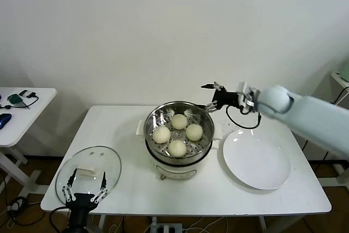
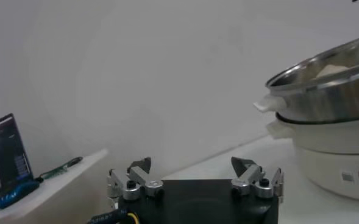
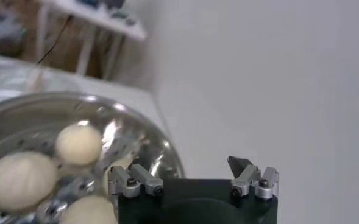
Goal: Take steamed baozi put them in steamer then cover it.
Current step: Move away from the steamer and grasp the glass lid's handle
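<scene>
The steamer (image 1: 179,159), a shiny steel pot on a white base, stands mid-table with several cream-white baozi (image 1: 179,121) lying on its perforated floor. The right wrist view shows the baozi (image 3: 78,144) inside the steel rim (image 3: 161,146). My right gripper (image 1: 210,96) hangs open and empty above the pot's back right rim; in its own view (image 3: 188,165) nothing sits between its fingers. The glass cover (image 1: 109,162) with its white handle (image 1: 85,171) lies flat at the front left. My left gripper (image 1: 86,181) is open over it, empty (image 2: 192,165), with the steamer (image 2: 325,91) farther off.
A flat white plate (image 1: 256,159) lies bare to the right of the steamer. A small white side table (image 1: 32,113) with dark gadgets stands at the far left, apart from the main table. The wall runs close behind the table's back edge.
</scene>
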{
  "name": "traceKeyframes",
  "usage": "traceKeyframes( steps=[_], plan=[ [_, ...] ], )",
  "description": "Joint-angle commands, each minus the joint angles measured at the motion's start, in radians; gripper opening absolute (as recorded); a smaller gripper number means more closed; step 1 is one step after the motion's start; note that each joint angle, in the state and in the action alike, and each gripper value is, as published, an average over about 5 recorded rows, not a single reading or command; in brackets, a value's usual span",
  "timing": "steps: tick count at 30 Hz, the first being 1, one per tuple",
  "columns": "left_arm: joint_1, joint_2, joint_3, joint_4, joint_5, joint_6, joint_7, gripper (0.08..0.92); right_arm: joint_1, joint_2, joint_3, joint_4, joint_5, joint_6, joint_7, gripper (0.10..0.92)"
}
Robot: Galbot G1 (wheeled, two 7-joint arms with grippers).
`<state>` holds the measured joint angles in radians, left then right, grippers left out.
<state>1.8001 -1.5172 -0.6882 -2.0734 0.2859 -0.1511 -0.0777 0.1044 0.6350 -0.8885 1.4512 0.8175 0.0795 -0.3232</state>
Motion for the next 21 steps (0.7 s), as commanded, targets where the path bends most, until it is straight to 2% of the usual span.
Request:
traceKeyframes(
  steps=[1,7,14,21],
  plan=[
    [-0.017,-0.001,-0.007,-0.017,0.134,0.023,0.004,0.823,-0.691,-0.071,0.748,0.059,-0.082,0.125,0.148,0.823],
    [-0.050,0.010,-0.029,-0.035,0.314,0.069,0.012,0.823,-0.960,0.043,1.049,0.103,-0.127,0.080,0.150,0.823],
    [-0.081,0.031,-0.068,-0.055,0.728,0.122,0.028,0.823,-1.198,0.186,1.276,0.161,-0.175,0.037,0.156,0.823],
    [-0.053,0.072,-0.049,-0.039,1.172,0.157,0.067,0.823,-1.348,0.274,1.426,0.219,-0.211,0.016,0.155,0.823]
  ],
)
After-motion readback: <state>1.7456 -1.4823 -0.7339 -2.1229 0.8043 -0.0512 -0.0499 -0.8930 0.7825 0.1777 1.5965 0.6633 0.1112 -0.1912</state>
